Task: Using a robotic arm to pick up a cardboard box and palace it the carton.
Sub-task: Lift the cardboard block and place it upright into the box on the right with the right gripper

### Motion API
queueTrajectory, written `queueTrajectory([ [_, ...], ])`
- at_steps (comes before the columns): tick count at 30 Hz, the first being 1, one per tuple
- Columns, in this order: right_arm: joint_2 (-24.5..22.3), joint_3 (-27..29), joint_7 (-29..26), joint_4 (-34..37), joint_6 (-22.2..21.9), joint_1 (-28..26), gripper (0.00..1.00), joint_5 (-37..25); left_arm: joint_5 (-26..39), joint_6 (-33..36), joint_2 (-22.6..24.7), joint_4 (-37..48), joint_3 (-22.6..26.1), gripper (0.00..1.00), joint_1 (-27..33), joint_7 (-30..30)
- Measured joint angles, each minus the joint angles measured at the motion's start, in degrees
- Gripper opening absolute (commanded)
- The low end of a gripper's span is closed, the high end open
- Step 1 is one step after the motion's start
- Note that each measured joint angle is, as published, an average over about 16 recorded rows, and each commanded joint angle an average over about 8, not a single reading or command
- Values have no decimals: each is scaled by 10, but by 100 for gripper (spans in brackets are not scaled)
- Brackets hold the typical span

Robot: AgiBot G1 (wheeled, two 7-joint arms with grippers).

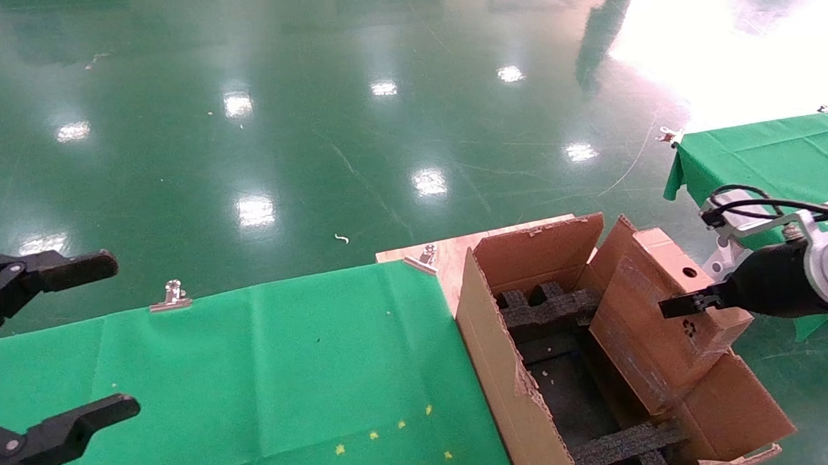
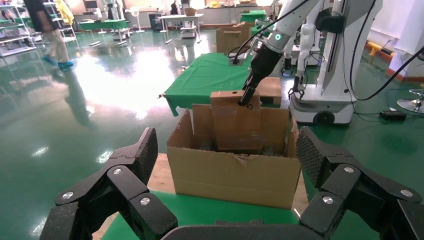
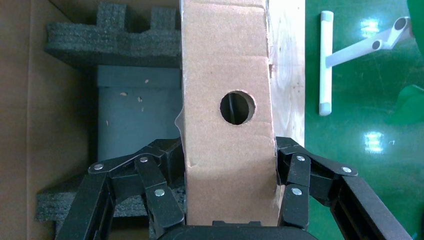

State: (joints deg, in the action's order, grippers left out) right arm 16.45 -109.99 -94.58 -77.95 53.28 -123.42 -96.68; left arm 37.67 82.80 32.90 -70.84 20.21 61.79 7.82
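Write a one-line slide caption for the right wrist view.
Right gripper clamps the cardboard box by its narrow holed side, above the carton's black foam inserts.

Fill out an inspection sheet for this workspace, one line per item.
Surface: green cloth clipped over a wooden table, small yellow specks near its front edge.
Job's things: small flat brown cardboard box held tilted over the large brown corrugated carton; black foam inserts inside.
Clutter: silver binder clips on the cloth edge; white bits on the floor.
Grippers: right gripper clamps the small box by its narrow holed side; left gripper open, parked over the cloth.
Cables: black cable looping off the right wrist.
Surroundings: glossy green floor, a second green-covered table, a white robot base.
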Motion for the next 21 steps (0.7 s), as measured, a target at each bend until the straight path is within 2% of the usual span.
queueTrajectory([
  [21,34,-18,-64,2,-3,22,0,-56,0,0,0,0,0,100,0,0],
])
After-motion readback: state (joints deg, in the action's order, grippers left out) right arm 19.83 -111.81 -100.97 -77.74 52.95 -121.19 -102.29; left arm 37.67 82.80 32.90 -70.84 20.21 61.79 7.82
